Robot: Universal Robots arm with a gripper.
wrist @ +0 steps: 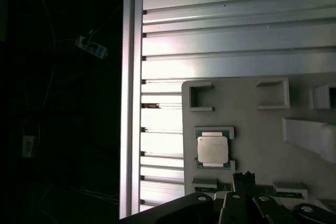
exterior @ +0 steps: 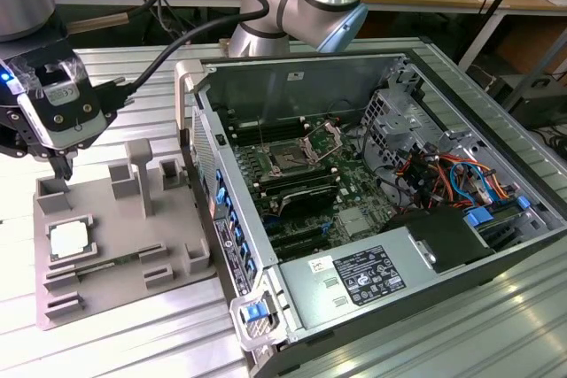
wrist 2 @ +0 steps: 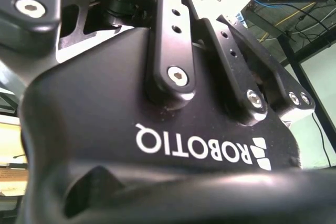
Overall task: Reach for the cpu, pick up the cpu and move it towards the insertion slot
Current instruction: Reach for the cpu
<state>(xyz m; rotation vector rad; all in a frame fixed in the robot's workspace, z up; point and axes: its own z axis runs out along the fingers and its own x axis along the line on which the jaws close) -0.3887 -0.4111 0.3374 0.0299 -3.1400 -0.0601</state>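
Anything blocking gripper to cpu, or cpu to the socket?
Between gripper and cpu: nothing visible; the chip lies uncovered on the grey tray. Between cpu and insertion slot: the tray's upright post and the computer case's side wall stand in the exterior view.

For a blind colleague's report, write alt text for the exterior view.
The gripper hangs above a grey tray at the exterior view's left; the cpu lies on the tray, not held. At the exterior view's right, an open computer case shows the insertion slot.
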